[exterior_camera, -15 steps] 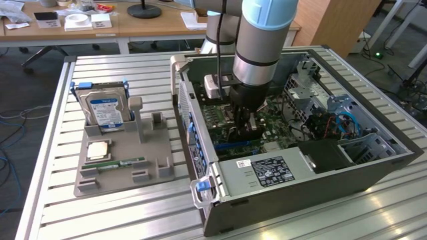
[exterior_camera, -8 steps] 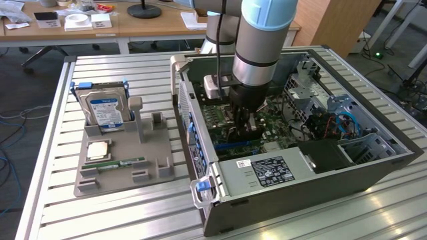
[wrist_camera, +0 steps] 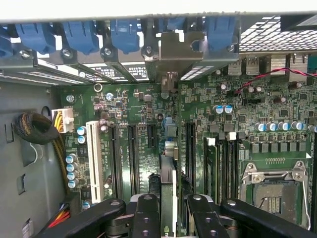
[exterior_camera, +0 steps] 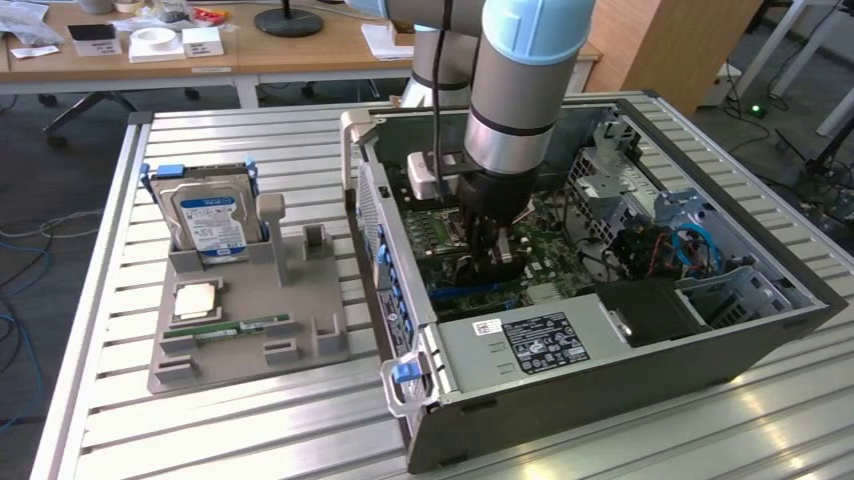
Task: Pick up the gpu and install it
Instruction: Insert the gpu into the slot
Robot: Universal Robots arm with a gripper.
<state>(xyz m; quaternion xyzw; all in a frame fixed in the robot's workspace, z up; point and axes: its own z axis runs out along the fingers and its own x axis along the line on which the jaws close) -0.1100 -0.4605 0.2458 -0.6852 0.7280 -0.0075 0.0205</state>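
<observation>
Steel in dark grey, the big open computer case (exterior_camera: 601,390) lies on its side on the slatted aluminium table (exterior_camera: 240,430). Its walls box the arm in all round, so I judge the only free room to be straight up through the open face. The wide green motherboard (wrist_camera: 247,109) covers the floor of the case and is packed with small capacitors.

The black two-finger gripper (wrist_camera: 171,218) hangs low over that board. Its fingers are drawn in narrow and hold the gpu (wrist_camera: 167,168), a thin dark card seen edge-on. The card stands upright among the long black expansion slots (wrist_camera: 132,148). Whether its edge has entered one, I cannot tell. Its silvery metal bracket (wrist_camera: 173,49) sits against the case's rear wall, just under the row of blue plastic retaining clips (wrist_camera: 124,34).

The likely trouble:
- If the card is slightly off the slot line, pressing it could flex it or scrape the board.
- The bracket could snag the rear frame or a clip.
- The card could tip in so narrow a hold.

The black sleeved cable bundle (wrist_camera: 34,129) lies well apart.
</observation>
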